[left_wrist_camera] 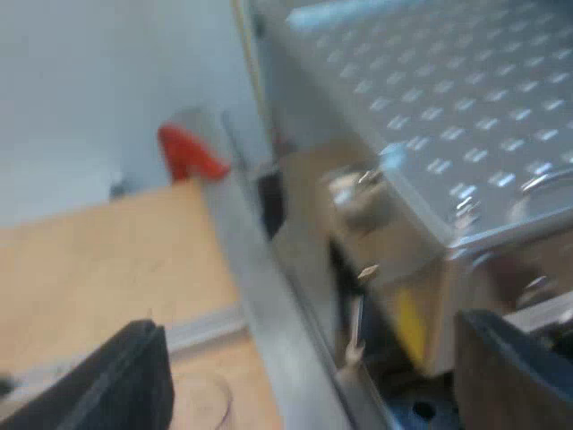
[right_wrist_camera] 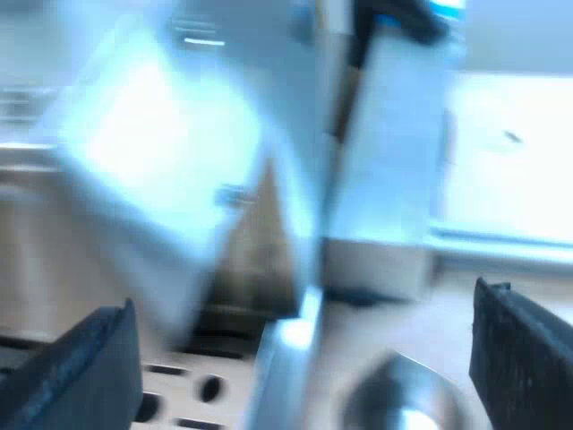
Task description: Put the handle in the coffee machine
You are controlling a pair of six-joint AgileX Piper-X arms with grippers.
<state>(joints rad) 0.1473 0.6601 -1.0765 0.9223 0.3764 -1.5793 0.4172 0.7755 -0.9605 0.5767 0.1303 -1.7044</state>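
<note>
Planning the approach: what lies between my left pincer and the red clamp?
Left wrist view: light wooden tabletop and a grey metal rail, between left pincer and red clamp.

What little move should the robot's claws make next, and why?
Probably ease the left claw toward the espresso machine. That claw is open and holds nothing, and the right claw is open and empty too, so nothing grips the handle. I cannot tell whether it is already locked in.
</note>
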